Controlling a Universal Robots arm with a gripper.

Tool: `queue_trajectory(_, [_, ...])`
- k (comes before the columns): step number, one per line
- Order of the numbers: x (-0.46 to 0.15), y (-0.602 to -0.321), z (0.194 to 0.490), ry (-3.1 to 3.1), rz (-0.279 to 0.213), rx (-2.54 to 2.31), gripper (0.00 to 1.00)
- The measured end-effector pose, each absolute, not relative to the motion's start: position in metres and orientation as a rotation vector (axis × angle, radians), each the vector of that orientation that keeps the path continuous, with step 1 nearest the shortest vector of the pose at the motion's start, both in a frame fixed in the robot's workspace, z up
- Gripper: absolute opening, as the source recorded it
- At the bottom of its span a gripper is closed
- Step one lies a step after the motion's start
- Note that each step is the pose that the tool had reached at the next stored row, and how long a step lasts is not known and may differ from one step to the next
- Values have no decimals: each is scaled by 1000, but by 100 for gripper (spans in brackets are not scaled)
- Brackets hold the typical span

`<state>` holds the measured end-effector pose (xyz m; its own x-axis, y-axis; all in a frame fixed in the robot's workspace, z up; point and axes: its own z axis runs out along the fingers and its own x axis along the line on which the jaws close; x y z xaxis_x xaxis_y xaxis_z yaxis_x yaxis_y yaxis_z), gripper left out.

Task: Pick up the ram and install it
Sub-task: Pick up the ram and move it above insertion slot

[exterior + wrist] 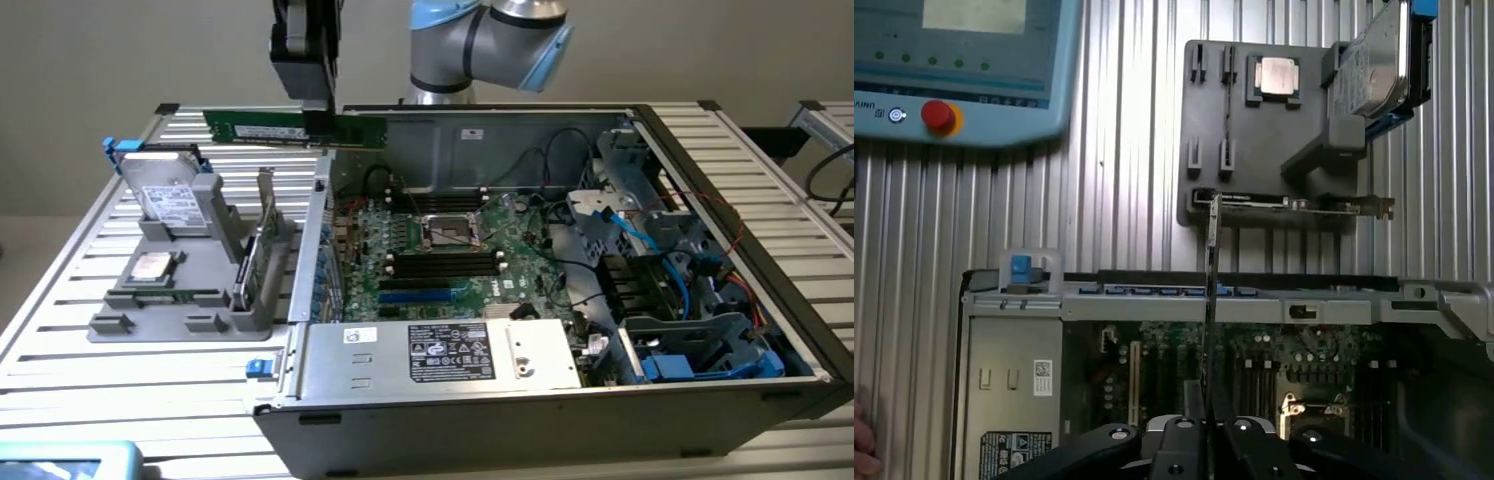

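I see the open computer case [400, 430] on the slatted worktop [134, 390]. A grey holder [154, 322] beside it carries a hard drive [167, 195] and an expansion card [274, 250]. The ram [254, 127] hangs level above the case's wall at the exterior view's left, its long axis across the view. The gripper [318, 128] is clamped on it from above, pointing straight down.

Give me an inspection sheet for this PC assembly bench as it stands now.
Surface: slatted metal table.
Job's things: ram held aloft over the wall of the open computer case; motherboard exposed.
Clutter: grey holder carrying hard drive, processor chip, expansion card.
Grippers: hand shut on the ram.
Cables: blue and black cables inside the case.
Surroundings: teach pendant on the table.
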<state>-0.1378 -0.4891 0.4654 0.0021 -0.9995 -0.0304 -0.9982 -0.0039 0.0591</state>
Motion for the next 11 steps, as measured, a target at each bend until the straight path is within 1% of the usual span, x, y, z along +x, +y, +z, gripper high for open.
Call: queue_trajectory(11, [-88,-489,454,-2205,-105,2212,14])
